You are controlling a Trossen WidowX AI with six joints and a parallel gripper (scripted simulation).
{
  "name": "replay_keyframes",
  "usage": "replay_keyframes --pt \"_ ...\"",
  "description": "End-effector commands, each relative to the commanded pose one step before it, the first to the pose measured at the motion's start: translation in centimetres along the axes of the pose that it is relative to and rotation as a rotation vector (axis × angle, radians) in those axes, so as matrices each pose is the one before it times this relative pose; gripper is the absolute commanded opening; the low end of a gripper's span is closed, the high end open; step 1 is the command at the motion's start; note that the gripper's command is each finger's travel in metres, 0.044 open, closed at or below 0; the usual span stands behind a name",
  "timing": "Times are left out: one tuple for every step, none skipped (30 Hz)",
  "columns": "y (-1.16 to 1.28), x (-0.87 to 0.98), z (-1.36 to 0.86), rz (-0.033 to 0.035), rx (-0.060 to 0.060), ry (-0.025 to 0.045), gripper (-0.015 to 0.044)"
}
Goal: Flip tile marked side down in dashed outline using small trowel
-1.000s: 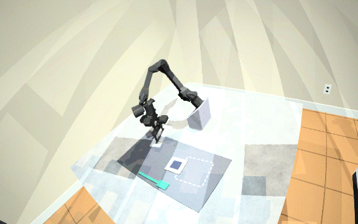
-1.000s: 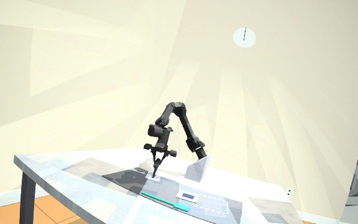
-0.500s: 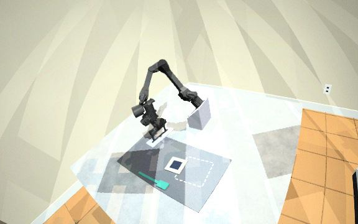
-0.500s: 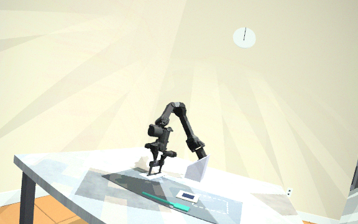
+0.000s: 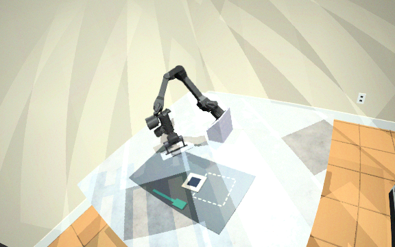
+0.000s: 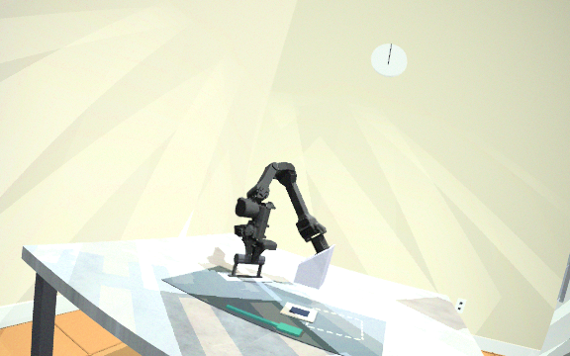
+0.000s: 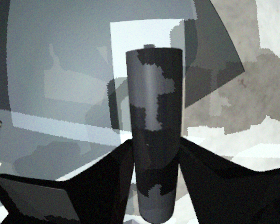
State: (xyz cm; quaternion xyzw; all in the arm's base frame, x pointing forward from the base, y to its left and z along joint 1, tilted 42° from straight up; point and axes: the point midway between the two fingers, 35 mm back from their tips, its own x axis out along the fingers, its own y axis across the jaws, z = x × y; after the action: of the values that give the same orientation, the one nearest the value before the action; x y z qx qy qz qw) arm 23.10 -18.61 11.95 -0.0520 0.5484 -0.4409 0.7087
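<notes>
My gripper (image 5: 174, 140) (image 6: 249, 258) (image 7: 155, 143) is shut on the dark round handle of a trowel. The trowel's flat white blade (image 5: 189, 146) (image 7: 146, 34) is level beneath the handle, over the mat's back edge; whether it touches is unclear. The square tile (image 5: 194, 182) (image 6: 299, 311) lies flat on the grey mat (image 5: 242, 178) (image 6: 374, 328), its dark-blue marked side up. It overlaps the left side of the dashed outline (image 5: 221, 205) and is mostly outside it. My fingers are behind and left of the tile.
A green spatula (image 5: 180, 204) (image 6: 290, 328) lies on the mat in front of the tile, its handle pointing left. A pale upright panel (image 5: 219, 130) (image 6: 314, 269) stands behind the mat, before the arm's base. The table (image 5: 266, 144) extends around the mat.
</notes>
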Motion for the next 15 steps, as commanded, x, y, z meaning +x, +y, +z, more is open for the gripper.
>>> replay_keyframes --pt "0.063 0.019 0.034 0.00334 0.0560 -0.00108 0.0130" --pt "0.000 0.000 0.000 0.00000 0.0000 0.00000 0.0130" --pt "0.000 0.000 0.000 0.00000 0.0000 0.00000 0.0130" --pt "0.000 0.000 0.000 0.00000 0.0000 0.00000 0.0130" --pt "0.000 0.000 0.000 0.00000 0.0000 0.00000 0.0156" --pt "0.000 0.000 0.000 0.00000 0.0000 0.00000 0.0183" --pt "0.000 0.000 0.000 0.00000 0.0000 0.00000 0.0209" --pt "0.000 0.000 0.000 0.00000 0.0000 0.00000 0.0235" --pt "0.000 0.000 0.000 0.00000 0.0000 0.00000 0.0261" --pt "0.000 0.000 0.000 0.00000 0.0000 0.00000 0.0270" --pt "0.000 0.000 0.000 0.00000 0.0000 0.00000 0.0270" --pt "0.000 0.000 0.000 0.00000 0.0000 0.00000 0.0270" --pt "0.000 0.000 0.000 0.00000 0.0000 0.00000 0.0270" --pt "0.000 0.000 0.000 0.00000 0.0000 0.00000 0.0270" --pt "0.000 0.000 0.000 0.00000 0.0000 0.00000 0.0270"
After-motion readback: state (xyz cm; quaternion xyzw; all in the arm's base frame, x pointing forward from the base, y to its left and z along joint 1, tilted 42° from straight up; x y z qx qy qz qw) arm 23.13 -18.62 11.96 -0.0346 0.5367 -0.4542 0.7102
